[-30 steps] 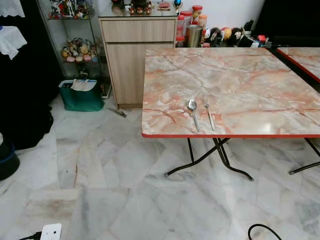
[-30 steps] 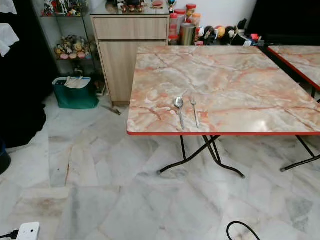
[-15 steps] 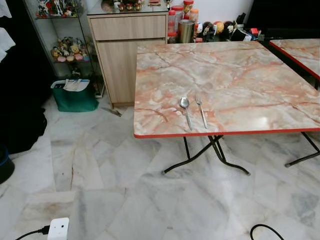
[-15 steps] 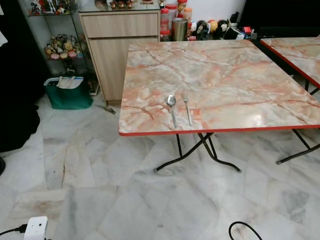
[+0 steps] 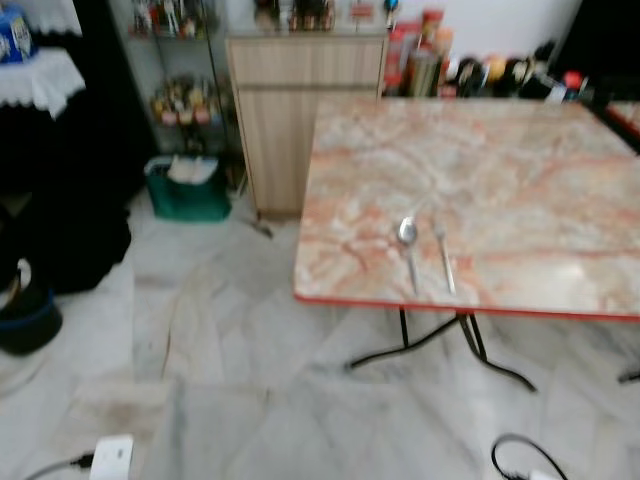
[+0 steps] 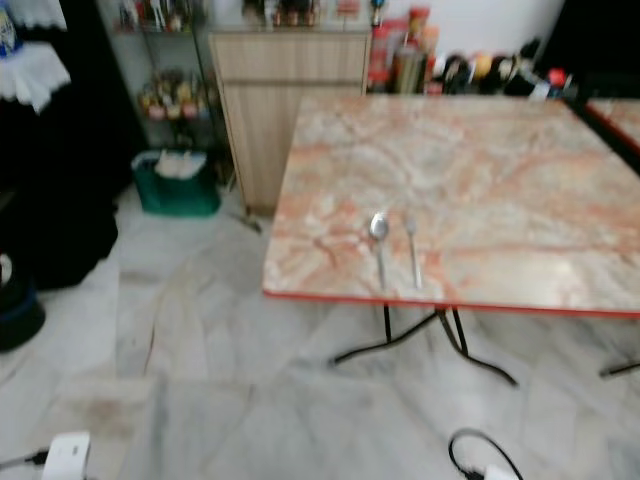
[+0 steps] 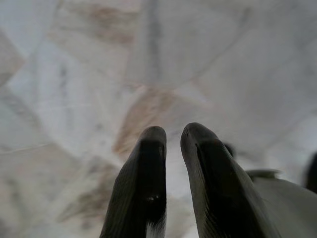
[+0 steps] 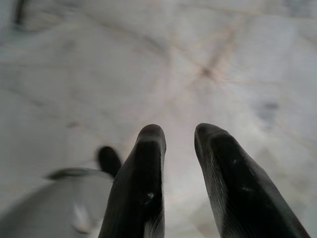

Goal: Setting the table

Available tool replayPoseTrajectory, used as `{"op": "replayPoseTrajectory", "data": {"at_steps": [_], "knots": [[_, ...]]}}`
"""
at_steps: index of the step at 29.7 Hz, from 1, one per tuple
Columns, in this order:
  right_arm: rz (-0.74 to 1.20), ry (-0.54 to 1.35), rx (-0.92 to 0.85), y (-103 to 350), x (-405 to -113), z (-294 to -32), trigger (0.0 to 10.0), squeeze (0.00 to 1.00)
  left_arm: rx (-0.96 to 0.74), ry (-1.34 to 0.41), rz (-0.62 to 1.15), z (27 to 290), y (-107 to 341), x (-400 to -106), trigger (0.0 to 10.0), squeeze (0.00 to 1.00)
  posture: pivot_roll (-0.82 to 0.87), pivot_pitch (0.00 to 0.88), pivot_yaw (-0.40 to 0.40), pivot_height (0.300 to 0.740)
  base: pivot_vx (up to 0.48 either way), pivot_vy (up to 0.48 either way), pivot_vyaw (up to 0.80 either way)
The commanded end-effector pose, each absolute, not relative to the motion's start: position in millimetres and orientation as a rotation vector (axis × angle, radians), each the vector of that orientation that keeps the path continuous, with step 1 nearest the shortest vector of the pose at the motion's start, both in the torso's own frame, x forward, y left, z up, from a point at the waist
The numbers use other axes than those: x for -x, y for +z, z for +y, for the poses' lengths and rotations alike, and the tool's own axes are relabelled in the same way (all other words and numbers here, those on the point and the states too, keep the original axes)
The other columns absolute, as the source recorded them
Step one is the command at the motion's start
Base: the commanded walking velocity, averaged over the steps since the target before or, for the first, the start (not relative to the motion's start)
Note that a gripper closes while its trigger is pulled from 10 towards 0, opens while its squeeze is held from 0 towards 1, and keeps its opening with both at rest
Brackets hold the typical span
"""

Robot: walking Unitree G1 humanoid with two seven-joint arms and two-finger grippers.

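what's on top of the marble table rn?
On the marble table: a spoon and a fork side by side near its front edge. The rest of the top looks bare, though the frame is blurred.

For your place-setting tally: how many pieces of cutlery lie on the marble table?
2: a spoon and a fork, side by side near the table's front edge, spoon on the robot's left.

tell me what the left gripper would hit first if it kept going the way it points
Most likely the marble floor: the left gripper points down at the tiles with nothing between its fingertips and them, though depth is unclear.
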State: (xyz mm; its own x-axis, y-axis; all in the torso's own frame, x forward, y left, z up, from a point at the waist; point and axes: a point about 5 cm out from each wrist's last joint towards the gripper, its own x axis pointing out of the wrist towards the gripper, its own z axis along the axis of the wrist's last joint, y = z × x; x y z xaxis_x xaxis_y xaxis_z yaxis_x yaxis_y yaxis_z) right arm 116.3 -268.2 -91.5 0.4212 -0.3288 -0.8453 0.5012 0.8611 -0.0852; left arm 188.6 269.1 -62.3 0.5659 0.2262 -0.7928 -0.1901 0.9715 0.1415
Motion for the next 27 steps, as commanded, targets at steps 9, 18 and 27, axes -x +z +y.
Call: {"op": "replayPoseTrajectory", "data": {"at_steps": [9, 18, 27], "knots": [[1.002, -0.512, -0.202, -91.4, -123.1, -262.6, 10.0, 0.0, -0.055, 0.265, 0.956, 277.8, -62.5, -182.1, 10.0, 0.0, 0.02, 0.083, -0.017, 0.74, 0.069, 0.0, 0.0], [0.984, -0.517, -0.201, -90.5, -123.9, -263.4, 10.0, 0.0, -0.058, 0.263, 0.955, 276.6, -62.9, -182.4, 10.0, 0.0, 0.01, 0.084, -0.016, 0.74, 0.0, 0.0, 0.0], [0.922, -0.452, -0.123, -85.7, -131.2, -265.7, 10.0, 0.0, -0.061, 0.259, 0.955, 276.2, -62.9, -182.5, 10.0, 0.0, 0.01, 0.083, -0.018, 0.74, 0.0, 0.0, 0.0]]}}
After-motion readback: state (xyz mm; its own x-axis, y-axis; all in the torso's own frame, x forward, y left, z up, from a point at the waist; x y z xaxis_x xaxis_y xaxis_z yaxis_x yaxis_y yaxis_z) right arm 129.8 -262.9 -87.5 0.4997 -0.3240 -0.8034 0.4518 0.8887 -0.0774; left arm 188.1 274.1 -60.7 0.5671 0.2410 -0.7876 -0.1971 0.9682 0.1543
